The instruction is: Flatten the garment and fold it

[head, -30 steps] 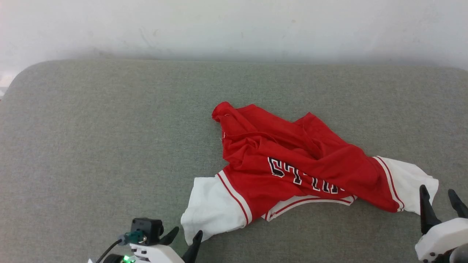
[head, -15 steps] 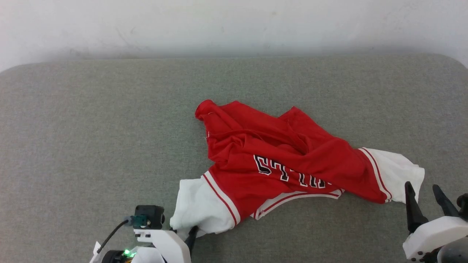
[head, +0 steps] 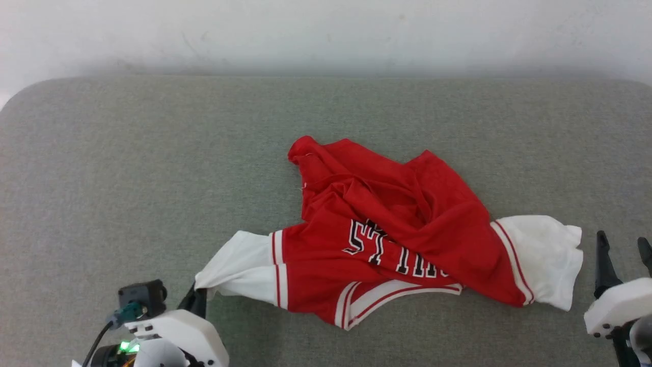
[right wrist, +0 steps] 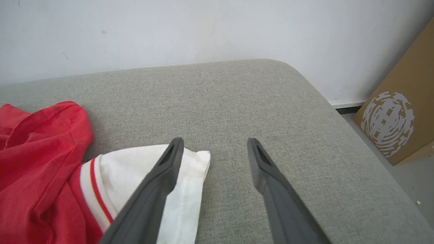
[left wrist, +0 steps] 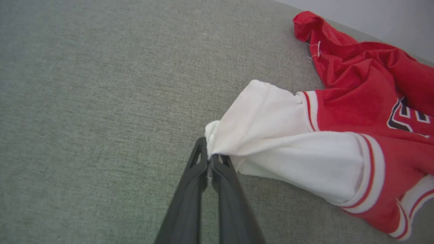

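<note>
The garment point(head: 407, 224), a red jersey T-shirt with white sleeves and a black print, lies crumpled on the grey cushioned surface point(head: 153, 153). My left gripper point(head: 197, 294) is shut on the tip of its white left sleeve point(head: 239, 265), which is pulled out toward the lower left. In the left wrist view the two fingers pinch the sleeve's white edge point(left wrist: 217, 142) at the left gripper point(left wrist: 208, 159). My right gripper point(head: 624, 250) stands open just right of the white right sleeve point(head: 545, 260). In the right wrist view the right gripper point(right wrist: 214, 145) has its left finger over that sleeve's hem point(right wrist: 183, 176).
A white wall point(head: 326, 30) runs behind the surface. The surface's rounded right corner point(right wrist: 305, 81) drops to the floor, where a brown cardboard box point(right wrist: 400, 112) leans against the wall. Bare grey cushion spreads left of and behind the garment.
My left gripper has shut on the left sleeve's tip and pulled it out to the left, stretching the sleeve. The head camera has shifted. The right gripper stays open by the right sleeve.
</note>
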{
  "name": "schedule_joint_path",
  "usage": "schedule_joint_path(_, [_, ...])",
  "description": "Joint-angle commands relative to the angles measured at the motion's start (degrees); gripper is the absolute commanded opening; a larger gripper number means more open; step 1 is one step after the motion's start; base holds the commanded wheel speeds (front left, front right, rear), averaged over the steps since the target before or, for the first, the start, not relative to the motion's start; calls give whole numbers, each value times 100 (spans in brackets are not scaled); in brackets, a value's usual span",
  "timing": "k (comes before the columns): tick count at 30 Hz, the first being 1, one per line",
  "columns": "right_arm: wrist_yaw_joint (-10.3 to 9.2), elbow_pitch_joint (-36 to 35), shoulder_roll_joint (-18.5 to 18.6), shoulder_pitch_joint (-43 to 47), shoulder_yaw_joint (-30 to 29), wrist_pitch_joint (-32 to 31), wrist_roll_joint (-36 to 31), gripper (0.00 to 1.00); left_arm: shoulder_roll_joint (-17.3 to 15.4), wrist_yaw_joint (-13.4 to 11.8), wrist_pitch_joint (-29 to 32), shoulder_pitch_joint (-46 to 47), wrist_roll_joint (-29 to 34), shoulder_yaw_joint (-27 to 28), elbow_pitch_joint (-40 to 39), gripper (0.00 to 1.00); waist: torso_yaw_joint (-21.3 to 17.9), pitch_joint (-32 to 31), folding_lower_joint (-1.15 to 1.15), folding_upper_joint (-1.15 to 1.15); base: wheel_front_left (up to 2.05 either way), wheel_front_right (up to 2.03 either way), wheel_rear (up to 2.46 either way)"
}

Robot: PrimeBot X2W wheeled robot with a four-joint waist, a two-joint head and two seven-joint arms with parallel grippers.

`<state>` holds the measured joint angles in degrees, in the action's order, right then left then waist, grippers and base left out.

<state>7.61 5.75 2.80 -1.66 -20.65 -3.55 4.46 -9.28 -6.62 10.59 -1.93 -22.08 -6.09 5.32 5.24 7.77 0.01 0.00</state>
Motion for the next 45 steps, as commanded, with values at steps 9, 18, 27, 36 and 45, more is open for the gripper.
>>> schedule_joint_path(9, [-12, 1015, 8, -1033, -248, -1439, -276, 100, -50, -39, -142, 36, -29, 59, -17, 0, 380, 183, -1, 0, 0, 0, 0])
schedule_joint_path(18, [-12, 1494, 8, -1460, -155, -3334, -577, 35, -11, 30, -194, 170, -69, -52, 93, 0, 451, 334, -1, 0, 0, 0, 0])
schedule_joint_path(27, [-12, 440, 8, -914, -176, -2740, -24, 0, -11, 104, -340, 112, -239, 11, 11, 0, 376, -38, -1, 0, 0, 0, 0])
schedule_joint_path(36, [-12, -696, 8, -30, -140, -1698, 790, 0, 181, 399, -375, 16, -1250, 467, -1167, 0, 137, -474, -1, 0, 0, 0, 0])
schedule_joint_path(45, [-12, -2336, 76, -357, 317, -2548, 467, 0, -191, 459, 353, 733, -1764, 708, -2403, 0, -39, -480, -1, 0, 0, 0, 0])
